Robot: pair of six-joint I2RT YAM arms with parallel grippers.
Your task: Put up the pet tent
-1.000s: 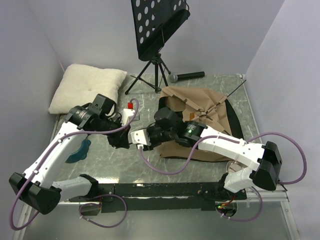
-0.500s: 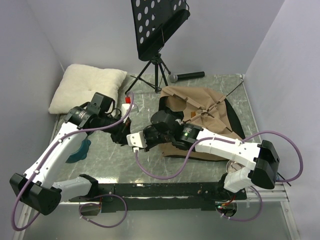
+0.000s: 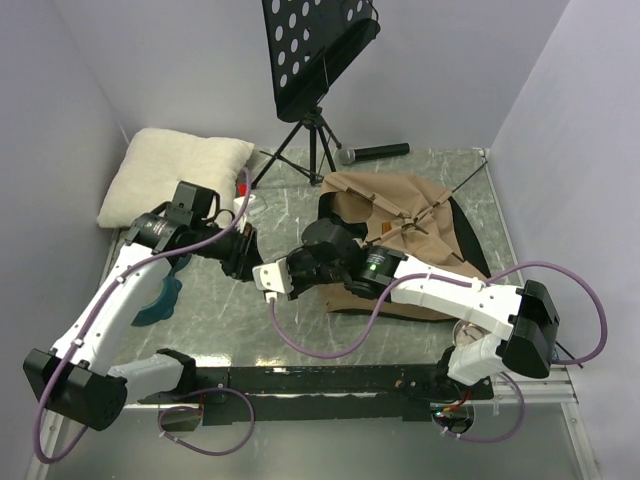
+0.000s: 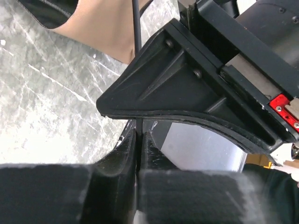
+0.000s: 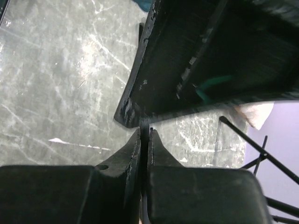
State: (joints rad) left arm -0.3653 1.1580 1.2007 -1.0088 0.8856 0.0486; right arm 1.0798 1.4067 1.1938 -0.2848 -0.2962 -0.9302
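Note:
The pet tent [image 3: 400,225] lies collapsed at the right of the table as tan-brown fabric with black lining; one corner of it [image 4: 100,32] also shows in the left wrist view. A thin black tent pole [image 4: 136,28] runs from that fabric down into my left gripper [image 4: 138,135], which is starting to open. My left gripper [image 3: 245,258] and right gripper [image 3: 262,272] meet tip to tip left of the tent. The right gripper [image 5: 145,130] is shut, with a thin dark pole pinched between its fingers. The left gripper's black finger fills the view just beyond it.
A cream pillow [image 3: 175,175] lies at the back left. A black music stand [image 3: 315,50] on a tripod [image 5: 252,149] stands at the back, and a microphone [image 3: 375,152] lies beside it. There is a blue object [image 3: 160,300] under the left arm.
The right gripper's jaws have closed. My left gripper has drawn back, and the right gripper moved slightly leftward.

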